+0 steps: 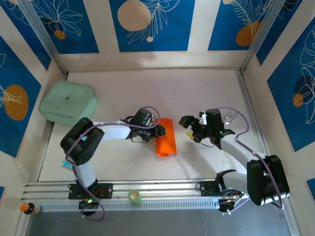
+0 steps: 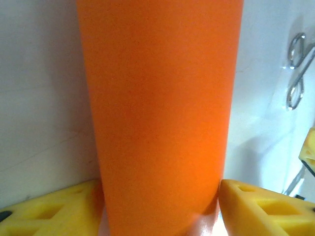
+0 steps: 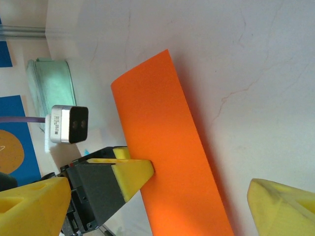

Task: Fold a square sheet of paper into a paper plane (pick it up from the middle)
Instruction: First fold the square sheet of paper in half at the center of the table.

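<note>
The left gripper [image 2: 160, 191] stood with jaws apart around the square sheet of paper [image 2: 157, 98]; the right gripper [image 3: 158, 188], to its right, was spread wide.

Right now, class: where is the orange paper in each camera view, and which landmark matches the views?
Top external: the orange paper lies mid-table, at the tip of the left pincer.
Left wrist: it runs top to bottom through the centre, between yellow fingertips.
Right wrist: a slanted strip from upper centre to the bottom edge.
Shared landmark: the left pincer's yellow fingertips beside the paper.
</note>
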### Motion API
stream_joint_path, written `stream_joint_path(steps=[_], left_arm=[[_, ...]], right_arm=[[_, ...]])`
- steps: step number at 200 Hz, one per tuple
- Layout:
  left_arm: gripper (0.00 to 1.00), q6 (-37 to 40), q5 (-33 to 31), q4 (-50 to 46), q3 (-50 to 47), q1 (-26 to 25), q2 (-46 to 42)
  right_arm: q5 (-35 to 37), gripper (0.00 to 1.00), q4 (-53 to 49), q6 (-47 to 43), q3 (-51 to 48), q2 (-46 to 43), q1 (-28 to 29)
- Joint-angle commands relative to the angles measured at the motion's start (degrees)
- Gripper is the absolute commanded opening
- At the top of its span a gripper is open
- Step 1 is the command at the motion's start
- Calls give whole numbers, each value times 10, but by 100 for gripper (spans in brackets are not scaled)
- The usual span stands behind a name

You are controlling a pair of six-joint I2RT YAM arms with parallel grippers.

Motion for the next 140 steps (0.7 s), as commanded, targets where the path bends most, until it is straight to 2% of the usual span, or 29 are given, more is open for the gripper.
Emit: stream_joint_path(steps=[1, 24, 76, 140], left_arm=[[65, 47, -40, -82, 18, 0, -24], [64, 54, -55, -97, 19, 0, -32], [56, 73, -80, -128, 26, 2, -35], [53, 76, -70, -140, 33, 12, -10]], right_arm=[[-19, 93, 7, -11, 20, 12, 8], [-23, 93, 9, -12, 26, 23, 13], [-31, 93, 7, -14, 38, 48, 23], [-31, 93, 5, -12, 42, 62, 29]])
